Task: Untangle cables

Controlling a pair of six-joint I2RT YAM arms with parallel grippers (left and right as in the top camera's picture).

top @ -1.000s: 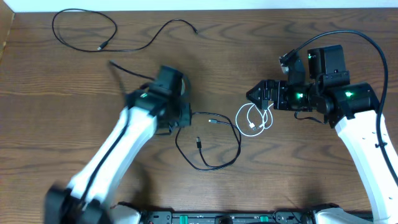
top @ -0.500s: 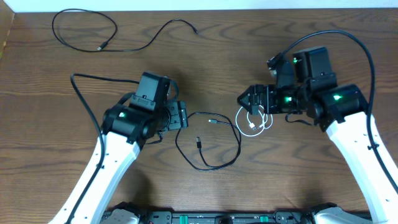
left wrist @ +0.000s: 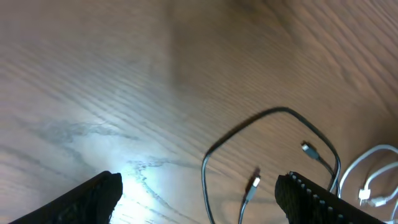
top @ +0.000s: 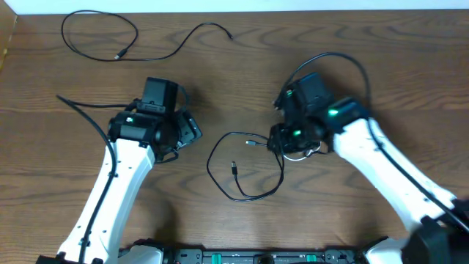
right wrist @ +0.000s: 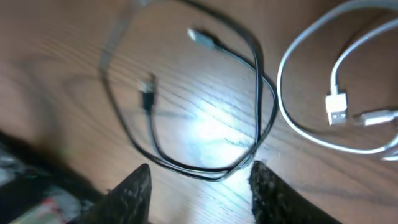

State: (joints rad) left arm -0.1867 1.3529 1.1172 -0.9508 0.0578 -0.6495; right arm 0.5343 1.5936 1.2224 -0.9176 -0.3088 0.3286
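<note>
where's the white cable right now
In the right wrist view, upper right: the white cable lies coiled, just right of the looped black cable.

A brown wooden table with dark, wavy grain (top: pixel 366 59) is seen filling nearly the whole overhead view. Along its far edge a narrow white strip (top: pixel 242 5) is shown. At the far left corner a tan, cardboard-coloured edge (top: pixel 6 37) is cut off by the frame. Across the middle of the near edge a black bar with small green marks (top: pixel 264 257) is seen. In both wrist views a bright patch of reflected light (left wrist: pixel 134 171) is shown on the wood.
</note>
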